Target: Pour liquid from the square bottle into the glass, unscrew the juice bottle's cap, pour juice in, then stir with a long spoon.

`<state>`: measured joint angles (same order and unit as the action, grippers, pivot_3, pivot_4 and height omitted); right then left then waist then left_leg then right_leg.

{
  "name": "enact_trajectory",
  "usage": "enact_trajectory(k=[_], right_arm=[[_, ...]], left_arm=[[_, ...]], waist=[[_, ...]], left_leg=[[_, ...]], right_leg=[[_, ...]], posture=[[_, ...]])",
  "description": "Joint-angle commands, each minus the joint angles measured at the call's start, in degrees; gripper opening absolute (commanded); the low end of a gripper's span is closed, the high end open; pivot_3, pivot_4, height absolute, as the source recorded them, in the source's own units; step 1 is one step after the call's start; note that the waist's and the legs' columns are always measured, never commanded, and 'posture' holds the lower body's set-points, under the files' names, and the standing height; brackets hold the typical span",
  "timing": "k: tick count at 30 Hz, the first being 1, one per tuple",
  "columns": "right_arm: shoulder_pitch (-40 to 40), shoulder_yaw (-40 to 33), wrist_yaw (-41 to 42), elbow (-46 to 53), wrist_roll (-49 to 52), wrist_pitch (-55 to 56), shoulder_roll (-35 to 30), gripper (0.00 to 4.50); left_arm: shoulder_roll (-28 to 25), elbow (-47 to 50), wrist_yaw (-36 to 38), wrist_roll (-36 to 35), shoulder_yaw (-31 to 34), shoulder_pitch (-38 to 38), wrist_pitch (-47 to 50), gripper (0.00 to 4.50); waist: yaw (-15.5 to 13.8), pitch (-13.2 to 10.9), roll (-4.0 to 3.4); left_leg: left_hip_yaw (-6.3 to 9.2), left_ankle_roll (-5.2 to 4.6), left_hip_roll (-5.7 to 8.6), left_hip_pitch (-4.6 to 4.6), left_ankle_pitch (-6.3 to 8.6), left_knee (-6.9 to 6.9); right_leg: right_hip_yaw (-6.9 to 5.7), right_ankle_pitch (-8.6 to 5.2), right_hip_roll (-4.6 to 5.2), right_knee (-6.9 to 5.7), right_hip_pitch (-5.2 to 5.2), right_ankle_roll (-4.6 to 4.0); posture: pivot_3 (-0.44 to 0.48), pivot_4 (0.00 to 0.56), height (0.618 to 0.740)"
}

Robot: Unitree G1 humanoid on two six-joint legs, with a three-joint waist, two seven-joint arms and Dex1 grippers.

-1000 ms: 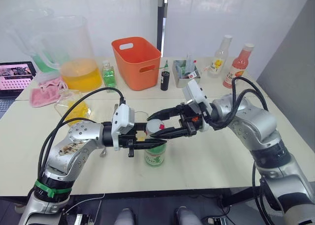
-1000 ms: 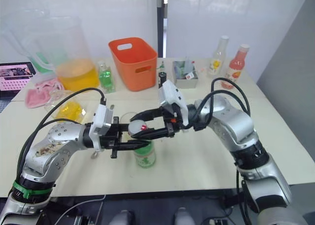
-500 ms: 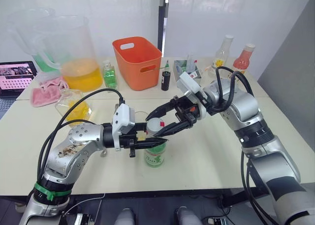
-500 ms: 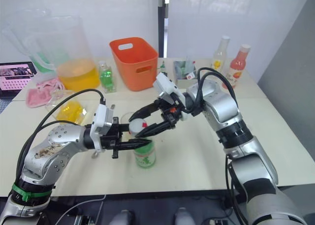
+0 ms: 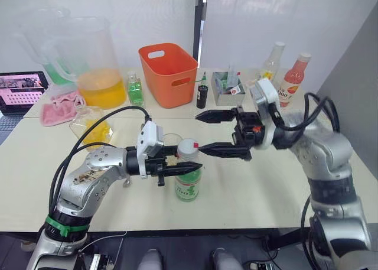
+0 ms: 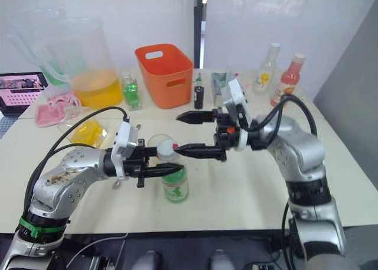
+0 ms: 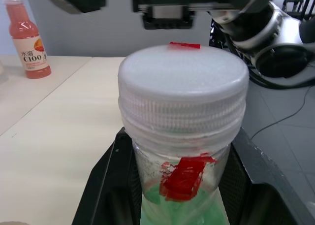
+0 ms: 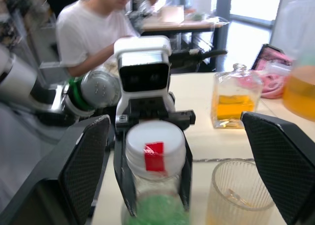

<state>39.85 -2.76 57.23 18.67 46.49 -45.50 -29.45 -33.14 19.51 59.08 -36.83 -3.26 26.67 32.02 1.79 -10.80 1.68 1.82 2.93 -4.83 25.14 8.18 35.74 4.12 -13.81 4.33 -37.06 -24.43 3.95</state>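
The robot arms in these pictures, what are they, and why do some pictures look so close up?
It is a robot with two arms, and each arm ends in a gripper with two black fingers. Two pictures come from cameras in its head, looking down at the table. The two close-up ones come from little cameras on its wrists. The left gripper is shut around the neck of the juice bottle, holding it upright. The right gripper is wide open, just beside the white cap, which is on the bottle. Behind the bottle stands the glass, with some yellow liquid at its bottom. Farther back are the square bottle, an orange basket and a big pitcher.
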Motion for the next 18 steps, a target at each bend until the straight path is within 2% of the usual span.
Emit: enact_trajectory(k=[1, 9, 18], right_arm=[[-4.53, -3.95, -13.08, 12.15, 3.67, -4.70, 0.39, 4.50], [-6.82, -1.88, -30.88, 22.85, 5.03, -12.11, 0.95, 4.50], [-7.97, 0.51, -35.61, 25.16, 6.54, -13.37, 0.18, 4.50]], left_arm=[[0.33, -0.32, 0.70, -1.07, -1.17, -0.95, 1.34, 1.47], [0.37, -1.86, 2.24, -0.39, -2.54, 0.25, 1.20, 1.47], [0.64, -2.40, 3.25, 0.02, -3.69, 0.60, 0.73, 1.47]], waist=[[-0.27, 0.00, 0.00], [-0.59, 0.00, 0.00], [-0.78, 0.00, 0.00]], left_leg=[[0.01, 0.00, -0.01, -0.01, 0.00, 0.01], [-0.01, 0.00, 0.00, -0.02, 0.00, 0.05], [-0.01, 0.00, 0.00, -0.01, 0.00, 0.04]], right_leg=[[-0.01, -0.01, -0.01, 0.01, 0.02, 0.00], [0.01, -0.22, 0.01, 0.05, 0.04, -0.42], [0.00, -0.24, 0.02, 0.10, 0.07, -0.43]], posture=[[0.000, 0.150, 0.703], [0.000, 0.150, 0.703], [0.000, 0.150, 0.703]])
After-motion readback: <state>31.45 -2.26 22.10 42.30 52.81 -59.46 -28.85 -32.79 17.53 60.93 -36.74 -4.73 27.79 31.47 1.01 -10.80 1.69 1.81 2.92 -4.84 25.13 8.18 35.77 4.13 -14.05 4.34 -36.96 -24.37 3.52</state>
